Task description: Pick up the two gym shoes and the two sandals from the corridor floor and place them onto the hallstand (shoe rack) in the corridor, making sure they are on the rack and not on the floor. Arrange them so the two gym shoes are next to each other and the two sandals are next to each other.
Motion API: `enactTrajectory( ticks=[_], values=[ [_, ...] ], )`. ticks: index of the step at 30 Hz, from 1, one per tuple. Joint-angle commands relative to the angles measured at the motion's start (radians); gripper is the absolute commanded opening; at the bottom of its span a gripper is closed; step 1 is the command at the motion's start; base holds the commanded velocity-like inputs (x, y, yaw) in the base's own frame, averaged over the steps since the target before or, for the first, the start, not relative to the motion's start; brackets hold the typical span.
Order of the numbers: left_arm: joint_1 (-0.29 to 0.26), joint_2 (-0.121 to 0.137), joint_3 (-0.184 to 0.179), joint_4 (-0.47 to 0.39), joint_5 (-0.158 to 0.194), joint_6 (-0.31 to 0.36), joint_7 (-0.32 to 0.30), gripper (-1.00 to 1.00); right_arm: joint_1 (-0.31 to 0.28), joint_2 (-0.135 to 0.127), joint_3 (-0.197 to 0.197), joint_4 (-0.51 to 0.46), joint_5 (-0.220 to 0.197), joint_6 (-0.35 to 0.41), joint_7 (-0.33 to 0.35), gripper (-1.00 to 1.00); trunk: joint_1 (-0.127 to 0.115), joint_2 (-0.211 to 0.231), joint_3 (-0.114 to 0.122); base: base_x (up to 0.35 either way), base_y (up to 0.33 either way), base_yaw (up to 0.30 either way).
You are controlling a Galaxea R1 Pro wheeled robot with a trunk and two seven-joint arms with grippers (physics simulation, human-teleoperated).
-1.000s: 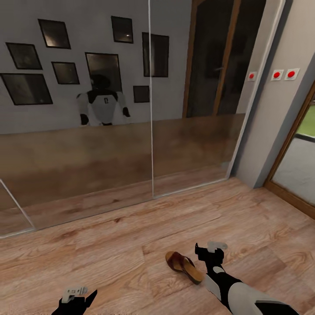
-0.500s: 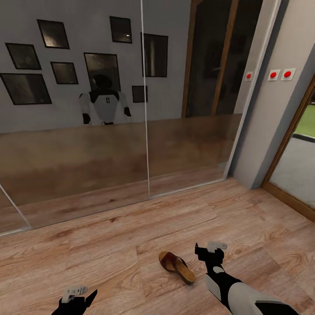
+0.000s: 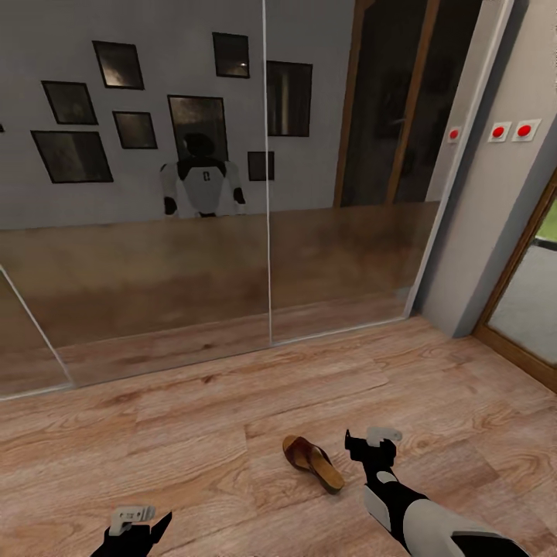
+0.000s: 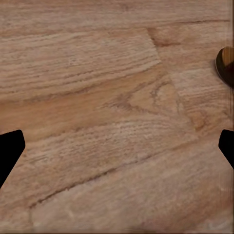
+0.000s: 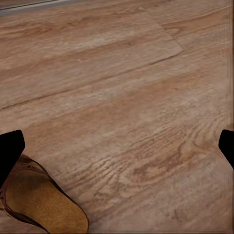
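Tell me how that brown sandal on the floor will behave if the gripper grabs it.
The sandal looks thin and flat, so probably light and somewhat bendy. Lying sole-down on the wood floor, it should slide rather than roll. Its raised thong strap likely offers the right gripper the easiest hold.

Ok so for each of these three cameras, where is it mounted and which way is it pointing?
Head view: on the robot's head, looking forward and down at the corridor floor, mirrored sliding doors and one sandal; both arms show, left gripper, right gripper.
Left wrist view: near the left gripper, facing floor planks; dark fingertips at the edges.
Right wrist view: near the right gripper, facing the floor; dark fingertips.
Shared: head and right wrist views both show the sandal.
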Motion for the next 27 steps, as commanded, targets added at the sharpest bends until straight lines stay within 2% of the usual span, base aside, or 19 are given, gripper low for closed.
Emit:
enactTrajectory(
  ticks=[1,9,12,22,27],
  values=[
    [-0.001,0.0,0.008,0.001,-0.011,-0.006,-0.004,1.0,-0.001,0.0,-0.005,0.001,0.002,-0.004,-0.001,1.0,0.0,0.0,-0.001,-0.054,-0.051,0.008],
    [-0.001,0.0,0.009,0.001,-0.011,-0.006,-0.004,1.0,-0.001,0.0,-0.005,0.001,0.002,-0.004,-0.002,1.0,0.0,0.0,-0.001,-0.003,-0.003,0.0],
    [-0.001,0.0,0.008,0.001,-0.011,-0.006,-0.004,1.0,-0.001,0.0,-0.005,0.001,0.002,-0.004,-0.002,1.0,0.0,0.0,-0.002,0.0,-0.106,0.202],
    [-0.001,0.0,0.008,0.001,-0.011,-0.006,-0.004,1.0,-0.001,0.0,-0.005,0.001,0.002,-0.004,-0.002,1.0,0.0,0.0,-0.006,0.0,-0.31,0.268],
    [-0.001,0.0,0.008,0.001,-0.011,-0.006,-0.004,1.0,-0.001,0.0,-0.005,0.001,0.002,-0.004,-0.002,1.0,0.0,0.0,-0.006,0.0,-0.342,0.13]
  ],
)
